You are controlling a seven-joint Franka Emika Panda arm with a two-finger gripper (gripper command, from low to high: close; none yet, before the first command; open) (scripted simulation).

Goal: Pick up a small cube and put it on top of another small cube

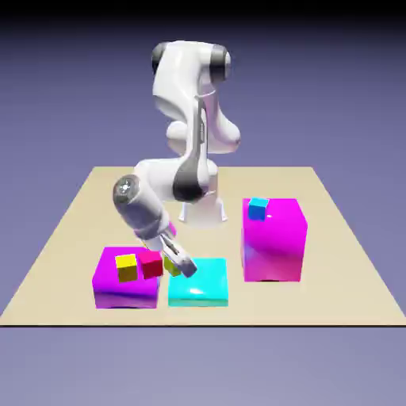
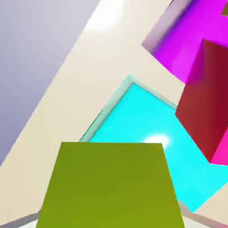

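In the exterior view, the white arm [image 1: 189,170] comes down from the top of the picture and ends in a tilted gripper [image 1: 181,268] whose fingers slant toward five o'clock. The gripper is pinching the small yellow-green cube [image 1: 171,266], which shows just on the nine o'clock side of the nearer finger and is partly hidden by it. In the hand view the same cube fills the space between the two fingertips at six o'clock, its olive face large. Seen from the exterior view, the held cube overlaps the upper left corner of the flat cyan block [image 1: 200,292], which lies at six o'clock on the tan table [image 1: 71,230]. Just beside the held cube, at nine o'clock from it, is a red cube [image 1: 151,264], overlapping the edge of the purple block [image 1: 127,295]; whether it touches either cannot be told. Further along at nine o'clock, a yellow cube [image 1: 127,268] shows against the purple block. Toward two o'clock from the gripper stands the tall magenta block [image 1: 273,246], with a small blue cube [image 1: 258,208] at its top. In the hand view, the red cube lies at three o'clock and the purple block at one o'clock, with cyan around the middle.
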